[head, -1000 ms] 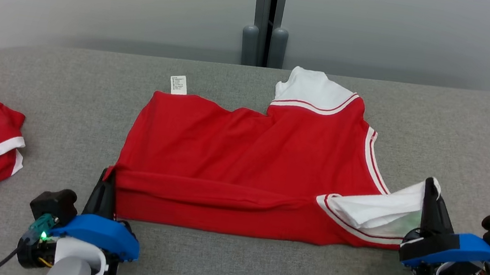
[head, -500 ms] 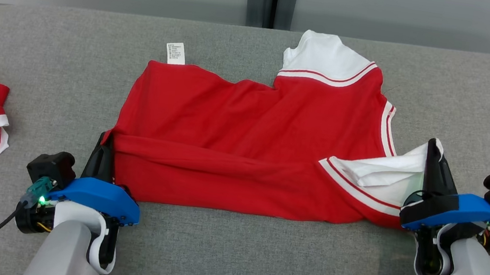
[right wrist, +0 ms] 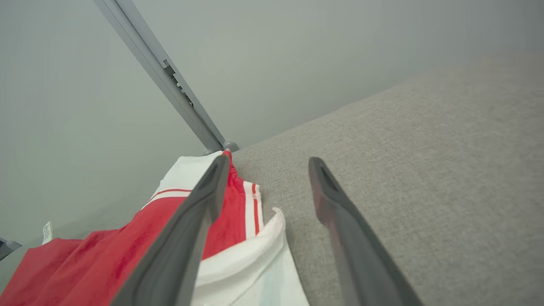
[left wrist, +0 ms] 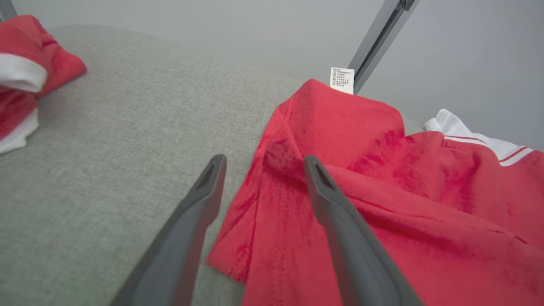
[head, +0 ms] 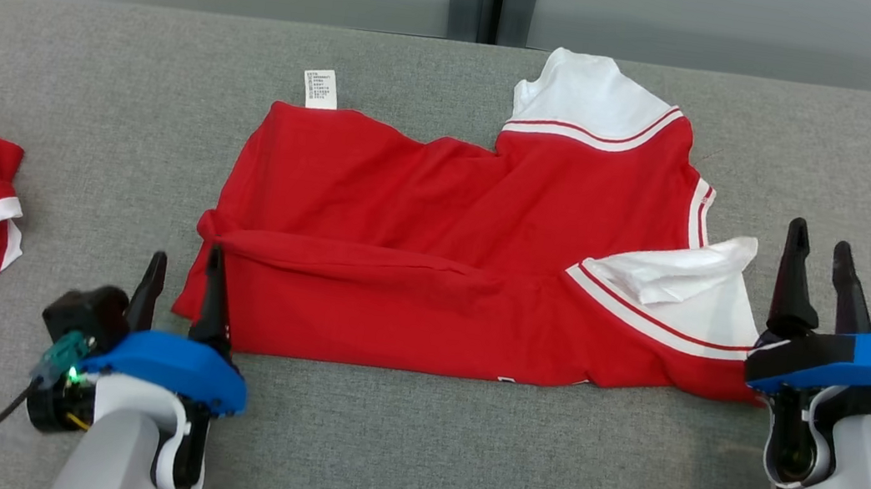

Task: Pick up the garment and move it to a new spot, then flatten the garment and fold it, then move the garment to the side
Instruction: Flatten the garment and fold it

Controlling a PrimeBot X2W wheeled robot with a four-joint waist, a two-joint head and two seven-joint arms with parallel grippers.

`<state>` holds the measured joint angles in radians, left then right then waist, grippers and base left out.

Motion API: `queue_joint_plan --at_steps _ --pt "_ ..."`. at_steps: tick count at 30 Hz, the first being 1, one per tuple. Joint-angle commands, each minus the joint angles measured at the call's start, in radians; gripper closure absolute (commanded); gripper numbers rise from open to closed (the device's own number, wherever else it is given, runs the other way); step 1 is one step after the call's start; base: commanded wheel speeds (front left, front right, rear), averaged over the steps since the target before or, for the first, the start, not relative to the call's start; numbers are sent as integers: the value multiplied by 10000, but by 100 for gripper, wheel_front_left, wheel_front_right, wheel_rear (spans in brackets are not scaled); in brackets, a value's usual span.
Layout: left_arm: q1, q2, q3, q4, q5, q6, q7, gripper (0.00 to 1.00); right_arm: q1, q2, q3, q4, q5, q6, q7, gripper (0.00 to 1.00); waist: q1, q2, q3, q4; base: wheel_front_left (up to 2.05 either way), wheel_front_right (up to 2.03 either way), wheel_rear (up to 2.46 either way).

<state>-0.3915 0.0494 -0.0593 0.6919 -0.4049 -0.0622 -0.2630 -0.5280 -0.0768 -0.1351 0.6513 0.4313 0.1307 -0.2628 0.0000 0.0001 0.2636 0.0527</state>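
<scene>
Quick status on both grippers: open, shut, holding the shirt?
Left gripper: open, gripping nothing; a corner of the red garment lies right beside it.
Right gripper: open, empty, beside the garment's white sleeve.

Red garment (head: 451, 255), white sleeves (striped trim), near edge folded over, lying on grey surface (head: 407, 460)

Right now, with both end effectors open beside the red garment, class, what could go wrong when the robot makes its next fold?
1. The left end effector has a finger at the bunched left edge of the red garment; pulling away could snag it and undo the fold.
2. The white sleeve lies crumpled beside the right end effector; folding over it may trap wrinkles.
</scene>
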Motion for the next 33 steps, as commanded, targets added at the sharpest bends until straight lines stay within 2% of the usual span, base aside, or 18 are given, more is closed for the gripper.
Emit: queue_joint_plan --at_steps 1,7,11,16,17,18,19,26,30,31,32,33 --pt "251 23 33 -148 -42 -33 -26 0 198 20 -80 -108 -78 0 -27 0 0 -1 -25 -10 0 0 0" --pt "1012 15 -315 -61 -372 -100 -26 0 859 63 -425 -376 -317 0 -27 0 0 -1 -152 -53 0 0 0" --pt "932 12 -526 565 -327 -71 -3 0 1183 124 -457 -288 -440 0 -27 0 0 -1 -211 -124 0 0 0" --pt "739 -9 -815 1811 -189 187 63 0 1453 116 -36 -148 -909 0 -27 0 0 -1 -267 -253 0 0 0" --pt "679 -14 -850 2050 -224 172 74 8 1524 75 87 -74 -1076 0 -27 0 0 -1 -282 -277 0 0 0" --pt "614 -20 -918 2256 -212 147 78 58 1587 23 170 1 -1273 -1 -27 0 0 -1 -296 -303 0 0 0" --pt "569 -32 -990 2475 -217 120 91 100 1637 -41 307 100 -1510 -1 -27 0 0 -1 -313 -320 0 0 0" --pt "355 -57 -1312 3095 -494 -36 109 100 1662 -54 456 1029 -2572 -1 -27 0 0 -1 -361 -349 0 0 0" --pt "204 -53 -1414 3136 -508 -59 109 100 1423 36 721 1626 -2660 0 -9 0 0 -1 -319 -276 0 0 0" --pt "186 -51 -1420 3133 -500 -60 109 100 1386 66 828 1847 -2629 0 -3 23 0 -1 -315 -260 0 0 0" --pt "180 -50 -1422 3127 -481 -61 108 100 1352 80 975 2121 -2662 0 11 72 0 -1 -317 -248 0 0 0" --pt "180 -48 -1410 3106 -459 -59 108 100 1301 96 1131 2369 -2698 0 34 100 0 -1 -318 -235 0 0 0"
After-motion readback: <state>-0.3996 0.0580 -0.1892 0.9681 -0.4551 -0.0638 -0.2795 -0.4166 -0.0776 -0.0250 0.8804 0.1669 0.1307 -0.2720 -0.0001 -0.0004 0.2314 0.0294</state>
